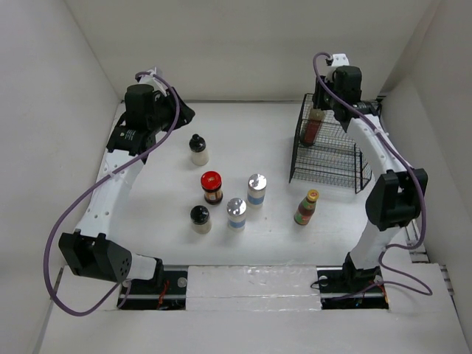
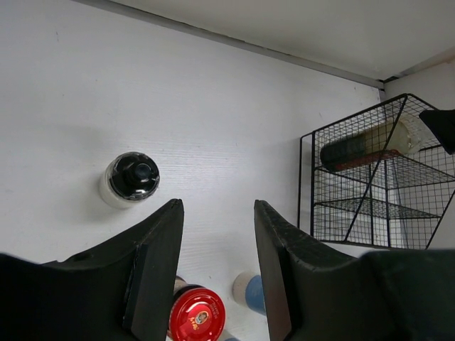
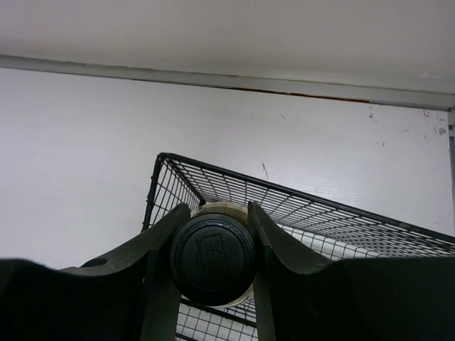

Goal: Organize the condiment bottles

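Now I should release the tall dark bottle (image 3: 212, 261) in the wire basket (image 3: 320, 213). The right gripper (image 3: 215, 213) clamps its black cap between both jaws. The left gripper (image 2: 217, 213) hangs empty, jaws parted, with a black-capped jar (image 2: 130, 179) off to one side.

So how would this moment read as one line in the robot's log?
right gripper: shut on tall dark bottle, inside black wire basket | left gripper: open, empty | six bottles upright on table
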You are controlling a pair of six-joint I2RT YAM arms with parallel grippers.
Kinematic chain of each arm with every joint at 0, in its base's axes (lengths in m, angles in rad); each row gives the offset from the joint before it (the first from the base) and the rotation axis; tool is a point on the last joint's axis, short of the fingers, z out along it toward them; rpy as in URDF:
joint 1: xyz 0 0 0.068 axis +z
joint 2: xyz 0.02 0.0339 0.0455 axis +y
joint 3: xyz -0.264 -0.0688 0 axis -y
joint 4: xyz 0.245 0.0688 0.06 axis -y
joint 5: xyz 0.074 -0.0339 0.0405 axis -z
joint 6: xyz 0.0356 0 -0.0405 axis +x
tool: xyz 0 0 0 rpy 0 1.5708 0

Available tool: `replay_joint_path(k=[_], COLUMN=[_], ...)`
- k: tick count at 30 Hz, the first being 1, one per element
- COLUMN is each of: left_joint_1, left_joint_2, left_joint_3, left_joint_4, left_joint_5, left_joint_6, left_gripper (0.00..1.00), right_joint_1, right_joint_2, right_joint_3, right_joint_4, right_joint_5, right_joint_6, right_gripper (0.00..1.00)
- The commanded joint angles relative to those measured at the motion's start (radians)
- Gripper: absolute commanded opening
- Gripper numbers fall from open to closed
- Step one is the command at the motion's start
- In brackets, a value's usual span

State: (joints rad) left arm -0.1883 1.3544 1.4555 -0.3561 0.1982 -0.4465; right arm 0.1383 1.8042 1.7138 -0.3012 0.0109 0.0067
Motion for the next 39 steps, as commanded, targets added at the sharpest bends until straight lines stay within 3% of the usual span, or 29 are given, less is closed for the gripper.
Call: replay_joint_path(k=[1,2,3,6,10,14,19,20,21,22,23,24,25,27,28,30,31,32,35,39], left_joint_1=[0.001,0.001,0.001,0.001,0.001,0.001,0.001,0.001,0.001,-0.008,-0.017,-0.031,-0.071,-0.118,-0.160,-0.174,-0.174,-0.174,-0.183,-0.204], left_joint_2=[-0.008,-0.008,-0.017,-0.017,-0.017,-0.017,-0.027,-0.028,-0.028,-0.028,-0.028,-0.028,-0.028,-0.017,-0.003,-0.003,-0.003,-0.003,-0.003,-0.003], left_joint_3=[0.043,0.033,0.032,0.023,0.023,0.023,0.012,0.003,0.003,0.003,0.003,0.014,0.035,0.071,0.094,0.094,0.094,0.085,0.085,0.074], left_joint_4=[0.022,0.022,0.022,0.022,0.022,0.022,0.032,0.042,0.042,0.042,0.042,0.028,0.028,-0.004,-0.015,-0.015,-0.015,0.003,0.012,0.022], left_joint_5=[-0.005,-0.005,-0.005,-0.005,0.004,0.027,0.066,0.066,0.075,0.075,0.060,0.040,-0.007,-0.080,-0.133,-0.148,-0.148,-0.138,-0.106,-0.106], left_joint_6=[0.015,0.015,0.015,0.015,0.015,0.006,-0.003,-0.003,-0.003,-0.003,0.011,0.023,0.064,0.116,0.138,0.163,0.163,0.134,0.124,0.124], left_gripper=[0.40,0.40,0.40,0.40,0.40,0.40,0.42,0.42,0.41,0.38,0.35,0.34,0.34,0.34,0.34,0.36,0.36,0.36,0.38,0.38], right_joint_1=[0.000,0.000,0.000,0.000,0.000,0.009,0.029,0.044,0.055,0.082,0.096,0.115,0.139,0.234,0.266,0.341,0.356,0.365,0.377,0.402], right_joint_2=[-0.109,-0.109,-0.118,-0.129,-0.149,-0.186,-0.272,-0.322,-0.350,-0.374,-0.396,-0.443,-0.471,-0.581,-0.623,-0.699,-0.754,-0.775,-0.836,-0.833], right_joint_3=[-0.022,-0.031,-0.043,-0.043,-0.011,0.035,0.032,-0.002,-0.019,-0.031,-0.031,-0.058,-0.086,-0.214,-0.267,-0.366,-0.438,-0.463,-0.516,-0.539], right_joint_4=[0.134,0.134,0.134,0.125,0.090,0.041,-0.041,-0.055,-0.074,-0.154,-0.209,-0.264,-0.310,-0.410,-0.435,-0.504,-0.535,-0.564,-0.618,-0.638], right_joint_5=[-0.005,-0.005,-0.005,-0.014,-0.014,-0.003,0.052,0.069,0.092,0.142,0.152,0.152,0.162,0.162,0.162,0.147,0.147,0.138,0.138,0.084], right_joint_6=[0.015,0.015,0.015,0.015,0.015,0.015,0.006,0.006,0.022,0.041,0.058,0.088,0.088,0.123,0.140,0.182,0.234,0.255,0.296,0.305], right_gripper=[0.03,0.10,0.29,0.62,0.79,0.85,0.85,0.75,0.58,0.27,0.06,0.00,0.00,0.03,0.13,0.38,0.60,0.67,0.77,0.79])
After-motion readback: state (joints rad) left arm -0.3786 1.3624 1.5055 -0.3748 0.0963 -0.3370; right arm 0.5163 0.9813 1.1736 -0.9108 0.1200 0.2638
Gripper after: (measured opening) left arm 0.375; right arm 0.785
